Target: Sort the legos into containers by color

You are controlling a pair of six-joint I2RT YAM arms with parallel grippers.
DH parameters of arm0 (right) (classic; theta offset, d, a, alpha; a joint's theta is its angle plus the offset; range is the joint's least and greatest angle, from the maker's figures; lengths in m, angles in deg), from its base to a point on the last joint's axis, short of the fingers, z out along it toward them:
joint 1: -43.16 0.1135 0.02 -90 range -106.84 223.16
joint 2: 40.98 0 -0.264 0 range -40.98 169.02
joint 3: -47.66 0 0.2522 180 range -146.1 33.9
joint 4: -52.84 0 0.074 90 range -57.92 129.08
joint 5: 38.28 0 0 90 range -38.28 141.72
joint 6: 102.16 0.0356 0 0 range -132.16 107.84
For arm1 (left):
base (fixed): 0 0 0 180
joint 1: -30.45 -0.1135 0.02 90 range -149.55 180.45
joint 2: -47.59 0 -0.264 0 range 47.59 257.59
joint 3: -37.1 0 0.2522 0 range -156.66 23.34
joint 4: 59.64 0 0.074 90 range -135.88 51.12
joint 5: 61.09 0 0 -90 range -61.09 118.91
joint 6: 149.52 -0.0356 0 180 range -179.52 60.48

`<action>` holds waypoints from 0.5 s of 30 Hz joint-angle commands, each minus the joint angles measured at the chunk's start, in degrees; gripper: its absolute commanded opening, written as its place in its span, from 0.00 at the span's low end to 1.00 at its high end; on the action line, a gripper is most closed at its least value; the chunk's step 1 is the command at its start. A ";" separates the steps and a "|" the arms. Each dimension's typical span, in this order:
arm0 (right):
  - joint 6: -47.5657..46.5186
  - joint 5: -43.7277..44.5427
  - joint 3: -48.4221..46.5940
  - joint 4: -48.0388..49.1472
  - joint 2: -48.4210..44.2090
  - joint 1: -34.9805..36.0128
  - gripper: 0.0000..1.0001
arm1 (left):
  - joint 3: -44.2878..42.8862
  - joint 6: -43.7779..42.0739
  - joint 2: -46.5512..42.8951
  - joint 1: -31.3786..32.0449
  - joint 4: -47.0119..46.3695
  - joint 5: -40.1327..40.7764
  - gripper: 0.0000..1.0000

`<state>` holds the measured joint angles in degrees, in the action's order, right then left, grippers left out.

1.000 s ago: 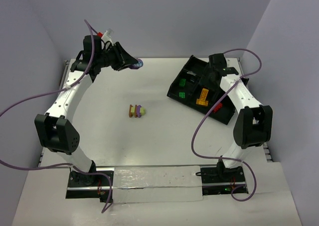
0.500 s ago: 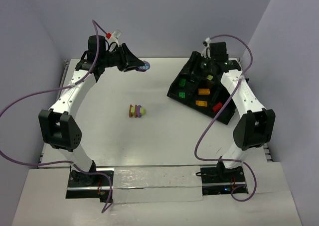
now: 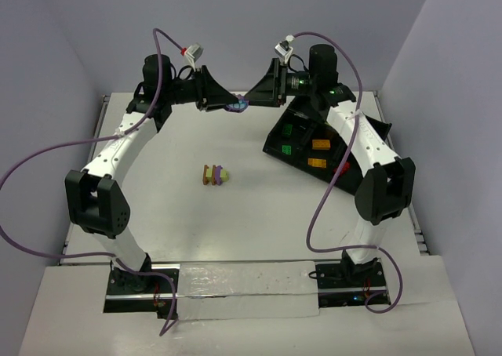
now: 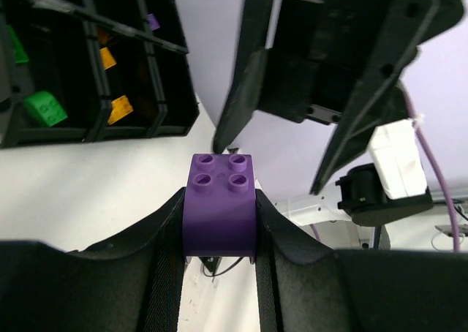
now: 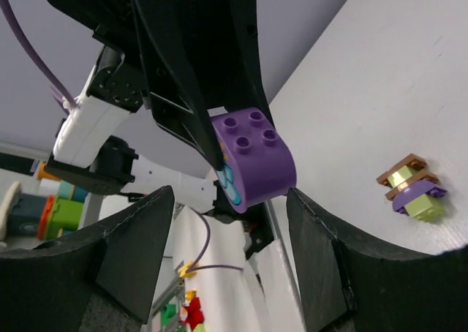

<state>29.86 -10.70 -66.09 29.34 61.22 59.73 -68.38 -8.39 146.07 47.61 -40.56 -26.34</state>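
Note:
A purple lego is held in the air at the back of the table, with my left gripper shut on its sides. My right gripper faces it from the right with its jaws open. The purple lego sits just at their tips, touching neither. A stacked cluster of legos in brown, purple and yellow-green lies mid-table. The containers are the compartments of a black tray holding green, orange and red legos.
The tray lies at an angle at the back right, under my right arm. Purple cables loop from both arms. The walls close in behind the two grippers.
My right gripper swung left from above the tray to meet the left gripper. My left gripper carried the purple lego a little to the right.

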 commanded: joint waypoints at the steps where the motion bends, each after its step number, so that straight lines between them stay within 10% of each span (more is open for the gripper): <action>1: 4.47 -4.97 0.03 7.31 0.04 -0.23 0.71 | -0.72 3.59 -0.15 0.33 -9.04 -3.84 0.00; 15: 7.29 -8.65 2.70 11.18 0.73 0.60 0.63 | -0.47 6.28 -0.39 0.97 -12.99 -4.53 0.00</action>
<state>31.96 -14.19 -65.37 32.15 61.69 59.81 -68.38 -2.84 146.08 47.92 -49.87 -29.38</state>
